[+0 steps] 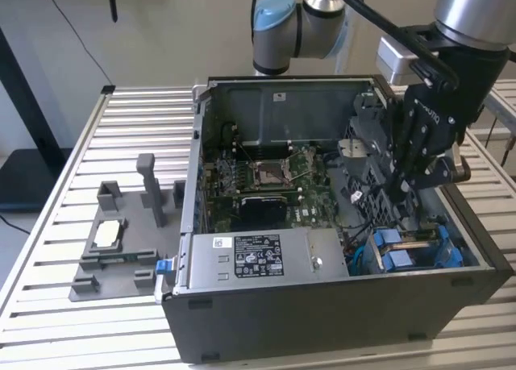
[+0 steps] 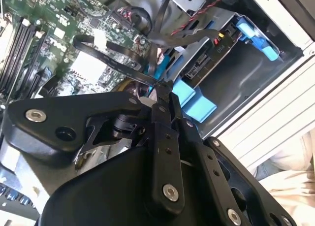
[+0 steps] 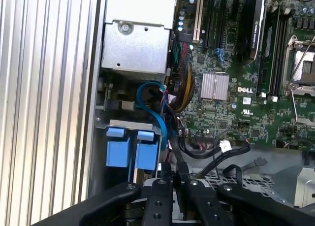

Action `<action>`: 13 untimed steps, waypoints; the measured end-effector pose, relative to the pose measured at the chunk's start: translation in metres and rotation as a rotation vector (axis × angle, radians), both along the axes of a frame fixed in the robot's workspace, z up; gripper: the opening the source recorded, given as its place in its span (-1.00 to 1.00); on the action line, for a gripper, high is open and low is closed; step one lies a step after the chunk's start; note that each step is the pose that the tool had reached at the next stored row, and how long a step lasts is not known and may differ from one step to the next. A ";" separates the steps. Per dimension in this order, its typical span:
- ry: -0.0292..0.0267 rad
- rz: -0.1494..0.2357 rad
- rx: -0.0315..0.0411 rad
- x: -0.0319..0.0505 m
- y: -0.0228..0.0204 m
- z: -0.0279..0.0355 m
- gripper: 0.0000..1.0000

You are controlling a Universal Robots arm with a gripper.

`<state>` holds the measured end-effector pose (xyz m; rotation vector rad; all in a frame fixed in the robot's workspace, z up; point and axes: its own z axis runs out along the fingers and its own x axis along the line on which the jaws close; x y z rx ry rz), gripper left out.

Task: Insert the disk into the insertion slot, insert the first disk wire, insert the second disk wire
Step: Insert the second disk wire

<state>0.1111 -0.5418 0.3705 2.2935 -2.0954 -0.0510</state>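
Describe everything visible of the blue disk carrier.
The bright blue plastic disk carrier sits in the grey sheet-metal drive cage in the dark computer case's corner, at the exterior view's right. Two squared blue tabs stand side by side at its end. A light blue cable curves past it. The black gripper, shut on a thin black cable, hangs close above it.

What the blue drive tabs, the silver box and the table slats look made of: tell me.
Blue drive tabs: likely moulded plastic, matte, uniform colour. Silver box: sheet metal, dull grey, folded edges and a screw. Table slats: probably extruded aluminium, pale satin ribs.
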 end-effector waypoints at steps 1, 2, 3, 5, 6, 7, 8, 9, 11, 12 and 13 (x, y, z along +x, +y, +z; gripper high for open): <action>0.0068 0.000 0.0000 0.0017 -0.0010 -0.0004 -0.68; 0.0128 0.000 -0.0001 0.0035 -0.0021 -0.0008 -0.68; 0.0185 0.000 -0.0001 0.0053 -0.0032 -0.0013 -0.68; 0.0302 0.000 0.0000 0.0090 -0.0056 -0.0024 -0.68; 0.0359 0.000 0.0001 0.0106 -0.0067 -0.0028 -0.68; 0.0420 0.000 0.0001 0.0124 -0.0078 -0.0033 -0.68; 0.0479 0.000 0.0000 0.0141 -0.0087 -0.0037 -0.68; 0.0538 0.000 0.0000 0.0159 -0.0097 -0.0041 -0.68; 0.0624 0.000 0.0000 0.0187 -0.0107 -0.0049 -0.68; 0.0648 0.000 0.0000 0.0197 -0.0109 -0.0052 -0.68; 0.0674 0.000 0.0001 0.0207 -0.0110 -0.0057 -0.68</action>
